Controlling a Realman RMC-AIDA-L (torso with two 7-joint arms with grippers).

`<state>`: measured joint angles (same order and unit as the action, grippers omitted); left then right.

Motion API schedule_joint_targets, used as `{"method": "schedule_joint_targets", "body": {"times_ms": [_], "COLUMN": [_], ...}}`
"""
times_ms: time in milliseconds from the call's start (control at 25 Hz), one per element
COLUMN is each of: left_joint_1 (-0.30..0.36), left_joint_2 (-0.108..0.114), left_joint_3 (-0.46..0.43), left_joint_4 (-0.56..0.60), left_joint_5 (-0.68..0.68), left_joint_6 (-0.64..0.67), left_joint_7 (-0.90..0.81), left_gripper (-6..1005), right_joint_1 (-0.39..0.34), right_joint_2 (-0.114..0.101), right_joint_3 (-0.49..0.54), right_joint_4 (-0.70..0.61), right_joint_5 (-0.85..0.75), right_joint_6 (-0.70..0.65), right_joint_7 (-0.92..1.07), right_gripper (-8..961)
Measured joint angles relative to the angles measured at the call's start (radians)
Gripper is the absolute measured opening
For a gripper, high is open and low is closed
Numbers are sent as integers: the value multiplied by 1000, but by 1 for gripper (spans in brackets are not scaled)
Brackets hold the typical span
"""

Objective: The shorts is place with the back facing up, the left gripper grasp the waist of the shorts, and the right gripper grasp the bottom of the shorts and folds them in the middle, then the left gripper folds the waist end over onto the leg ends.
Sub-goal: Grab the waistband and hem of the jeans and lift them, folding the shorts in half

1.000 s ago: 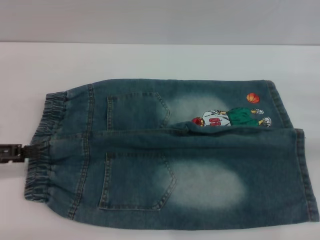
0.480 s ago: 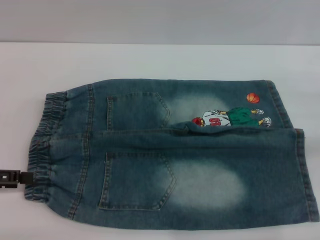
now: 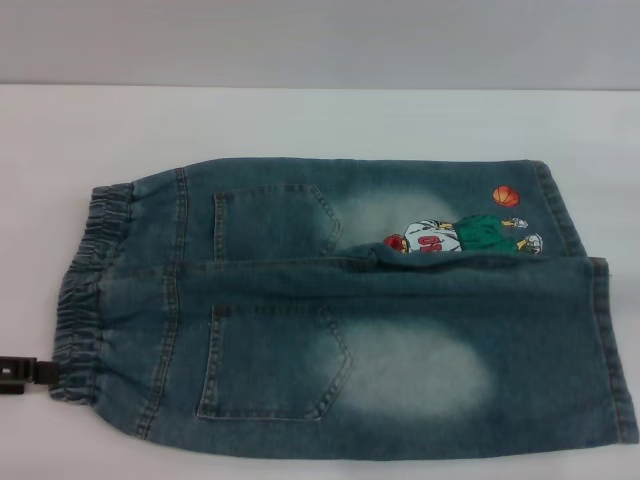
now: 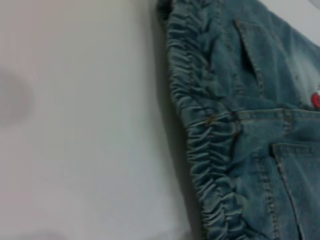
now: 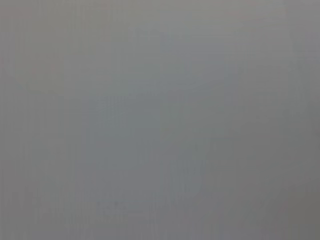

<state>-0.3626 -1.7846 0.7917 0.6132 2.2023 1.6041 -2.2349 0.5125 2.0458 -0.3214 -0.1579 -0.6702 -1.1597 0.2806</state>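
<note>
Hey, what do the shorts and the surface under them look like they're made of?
The shorts look like blue denim, washed pale in patches, with visible stitched seams and a gathered, probably elastic waist. The table looks smooth, matte and white; whether laminate or a cover, I cannot tell.

no readable text, shorts (image 3: 340, 320) print illegible

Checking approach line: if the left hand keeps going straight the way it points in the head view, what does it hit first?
The left hand points at the near corner of the waist of the shorts, so the ruffled elastic band comes first. Height above the table is unclear.
</note>
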Motion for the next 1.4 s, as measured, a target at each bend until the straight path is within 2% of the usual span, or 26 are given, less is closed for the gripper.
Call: {"method": "schedule_joint_targets", "body": {"times_ms": [1400], "left_joint_1": [-32], "left_joint_2": [-24], "left_joint_3": [7], "left_joint_4": [-4], "left_joint_5": [8], "left_joint_6": [8], "left_joint_7": [0], "left_gripper": [811], "right_joint_1": [-8], "right_joint_2": [-4], "right_joint_3": [4], "right_joint_4": [0], "right_joint_5": [0], "right_joint_6": [0], "right_joint_7": [0], "right_gripper": [577]}}
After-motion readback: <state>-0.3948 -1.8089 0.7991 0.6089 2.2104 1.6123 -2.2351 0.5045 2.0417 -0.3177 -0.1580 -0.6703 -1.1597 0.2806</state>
